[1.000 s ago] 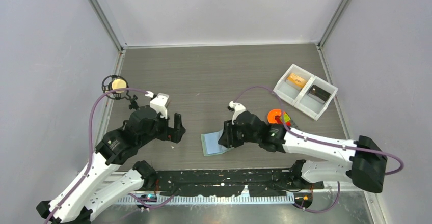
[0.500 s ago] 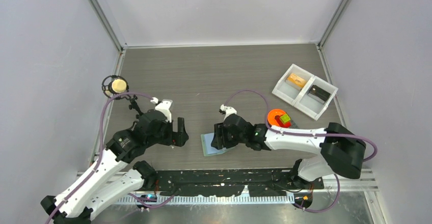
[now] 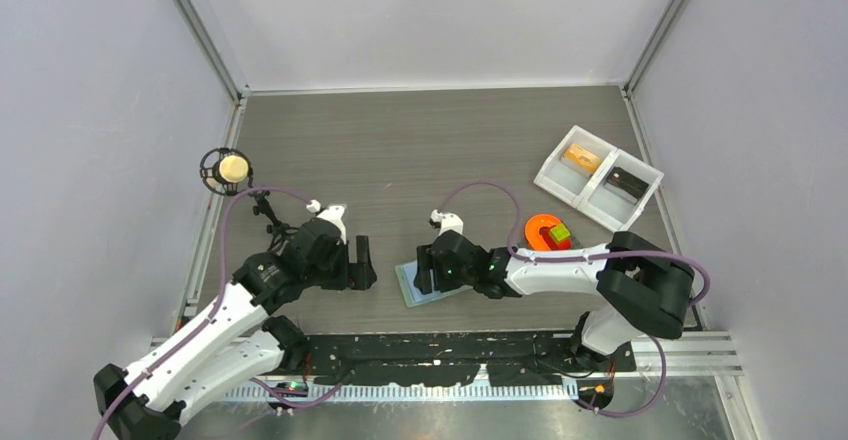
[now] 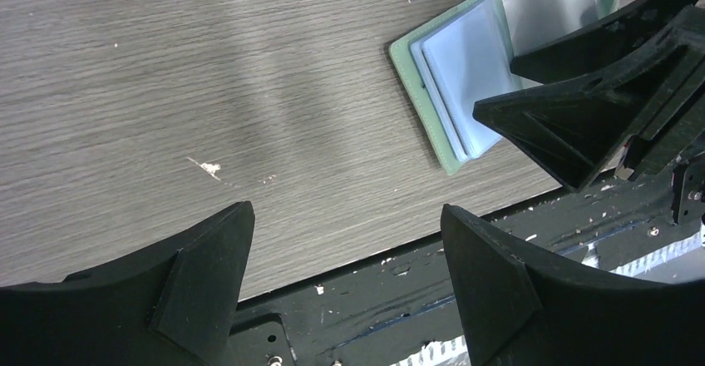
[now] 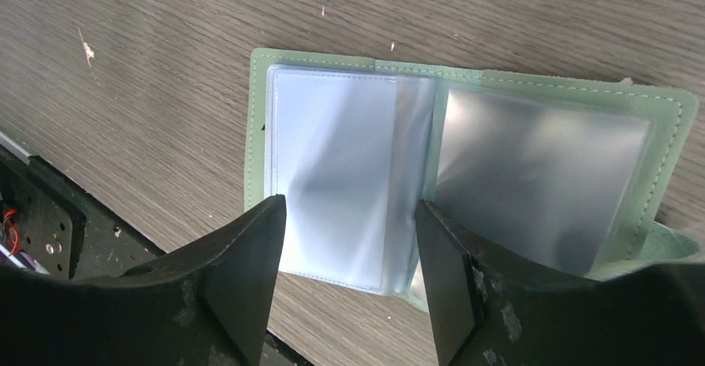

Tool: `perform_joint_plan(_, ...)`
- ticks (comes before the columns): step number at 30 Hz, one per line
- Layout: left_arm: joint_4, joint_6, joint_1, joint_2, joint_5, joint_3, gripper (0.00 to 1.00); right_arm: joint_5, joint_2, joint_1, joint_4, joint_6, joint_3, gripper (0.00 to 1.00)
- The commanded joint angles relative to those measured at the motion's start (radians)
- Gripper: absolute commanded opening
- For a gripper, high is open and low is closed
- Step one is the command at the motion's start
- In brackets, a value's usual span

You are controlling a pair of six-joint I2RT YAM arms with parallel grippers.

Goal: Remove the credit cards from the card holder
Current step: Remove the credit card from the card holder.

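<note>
**Desk seen from above, with both wrist views.** The card holder (image 3: 409, 287) is shown lying open and flat on the desk (image 3: 420, 150), close to the near edge and about midway along it. Its sage-green cover is turned down and its pale blue pocket faces are turned up. In the right wrist view the card holder (image 5: 465, 158) is seen as two glossy pocket pages side by side, framed by a stitched green border. Whether cards sit inside the pockets cannot be told.

The right gripper (image 3: 425, 270) is held low over the holder. Its jaws are parted, and in its own view the right gripper (image 5: 345, 208) is seen straddling one pocket page with nothing clamped. Contact between its fingertips and the page cannot be judged.

The left gripper (image 3: 358, 265) is placed just beside the holder, on the side of the desk's left edge. In the left wrist view the left gripper (image 4: 345, 225) is seen with its jaws spread wide over bare wood grain, empty, and the card holder (image 4: 465, 91) is shown partly covered by the other arm's black fingers.

A white two-compartment tray (image 3: 600, 175) is set near the right edge, and an orange piece (image 3: 540, 228) is seen between it and the right arm
</note>
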Motion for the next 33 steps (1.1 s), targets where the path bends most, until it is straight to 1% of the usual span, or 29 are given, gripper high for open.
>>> perform_joint_plan(1, 0.086, -0.057, 0.005, 0.01, 0.009, -0.017, 0.85, 0.096, 0.022, 0.02, 0.034, 0.002, -0.02, 0.66)
perform_joint_plan(3, 0.117, -0.081, 0.004, 0.019, 0.031, -0.036, 0.82, 0.095, 0.031, 0.022, 0.05, 0.014, -0.034, 0.65)
perform_joint_plan(5, 0.164, -0.106, 0.005, 0.029, 0.054, -0.063, 0.8, 0.086, 0.039, 0.022, 0.073, 0.028, -0.048, 0.62)
perform_joint_plan(7, 0.227, -0.126, 0.004, 0.042, 0.113, -0.089, 0.78, 0.064, 0.052, 0.022, 0.108, 0.051, -0.061, 0.59)
perform_joint_plan(11, 0.321, -0.147, 0.004, 0.071, 0.17, -0.132, 0.74, 0.023, 0.076, 0.02, 0.169, 0.088, -0.08, 0.48)
perform_joint_plan(16, 0.366, -0.154, 0.004, 0.114, 0.167, -0.163, 0.68, 0.003, 0.068, 0.013, 0.199, 0.127, -0.105, 0.36)
perform_joint_plan(21, 0.394, -0.165, 0.005, 0.132, 0.131, -0.19, 0.6, -0.037, 0.071, -0.03, 0.279, 0.164, -0.169, 0.25)
perform_joint_plan(25, 0.401, -0.164, 0.004, 0.157, 0.085, -0.2, 0.58, -0.044, 0.077, -0.05, 0.336, 0.184, -0.223, 0.2)
perform_joint_plan(29, 0.49, -0.188, 0.018, 0.189, 0.142, -0.241, 0.58, -0.091, 0.108, -0.079, 0.434, 0.195, -0.266, 0.2)
perform_joint_plan(30, 0.511, -0.197, 0.024, 0.198, 0.156, -0.249, 0.58, -0.147, 0.113, -0.093, 0.482, 0.194, -0.28, 0.2)
perform_joint_plan(32, 0.529, -0.205, 0.031, 0.207, 0.166, -0.256, 0.57, -0.196, 0.114, -0.104, 0.531, 0.187, -0.291, 0.23)
perform_joint_plan(33, 0.529, -0.204, 0.033, 0.208, 0.166, -0.256, 0.57, -0.205, 0.099, -0.106, 0.529, 0.179, -0.288, 0.27)
